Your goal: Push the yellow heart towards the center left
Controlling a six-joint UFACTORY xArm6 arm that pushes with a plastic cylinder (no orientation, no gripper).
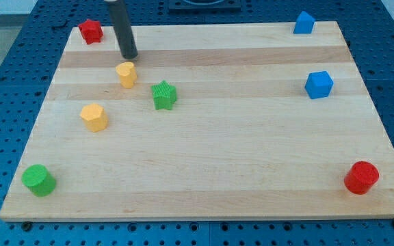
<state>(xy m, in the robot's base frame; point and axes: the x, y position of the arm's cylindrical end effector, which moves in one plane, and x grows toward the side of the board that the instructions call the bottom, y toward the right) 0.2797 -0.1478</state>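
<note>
Nearest me on the bench (204,184), a green cylinder (39,180) sits in the near left corner and a red cylinder (361,178) in the near right corner, well apart from everything else. Further in on the left is a yellow block (94,117), roughly six-sided, standing alone. Beyond it and a little right lies the green star (163,95), and just left and beyond that is the yellow heart (126,74) — the piece I'm after — in the far left part of the bench. My tip (129,56) is moving just beyond the heart, very close to its far edge; whether it touches I cannot tell. The rod has no hand to open or close — it ends plain. Out on the right, a blue cube (319,85) sits mid-depth near the edge. At the far edge, a red block (90,31) marks the left corner and a second blue block (304,23) the right.
</note>
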